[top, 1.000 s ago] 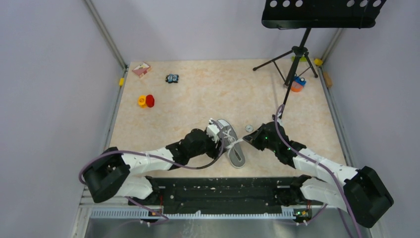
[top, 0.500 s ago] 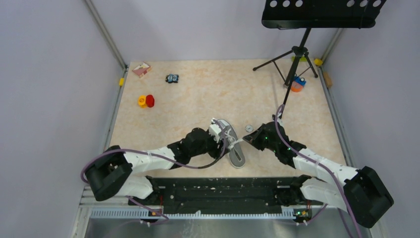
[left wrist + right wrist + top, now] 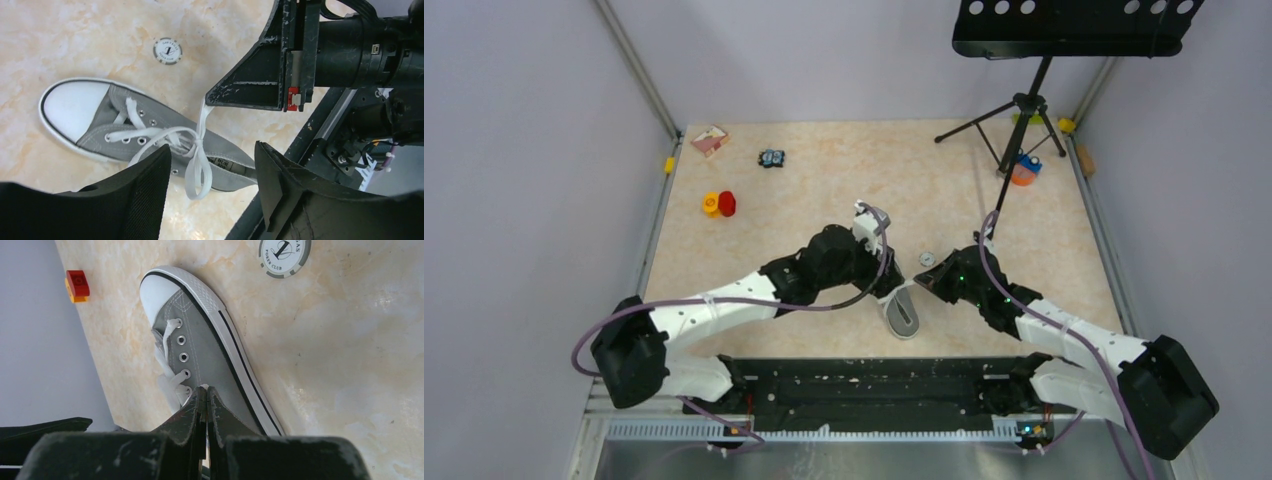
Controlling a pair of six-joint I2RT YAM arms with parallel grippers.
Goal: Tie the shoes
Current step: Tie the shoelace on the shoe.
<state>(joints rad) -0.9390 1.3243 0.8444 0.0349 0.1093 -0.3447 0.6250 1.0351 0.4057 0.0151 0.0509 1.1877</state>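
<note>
A beige marble-patterned tabletop point(image 3: 824, 180) carries the grey low-top canvas sneaker with a white rubber sole and toe cap point(image 3: 100, 120). The sneaker lies on its sole close to the table's near edge, heel toward the arm bases. A black music stand on a tripod point(image 3: 1074, 28) rises well beyond the sneaker, off to its right.

The left arm point(image 3: 724, 305) reaches across the sneaker's front half and hides it from above, and the right arm point(image 3: 1064, 330) comes in from the sneaker's right.

The left gripper point(image 3: 211, 150) hangs over the lacing with its fingers spread wide and nothing between them. The right gripper point(image 3: 206, 390) sits just beside the sneaker's right flank, fingers pressed together on a strand of the long white lace point(image 3: 202, 117) — that strand runs up from a knot at the top eyelets, with a loop hanging below it.

A small white poker chip point(image 3: 167, 51) lies near the toe, apart from it.
</note>
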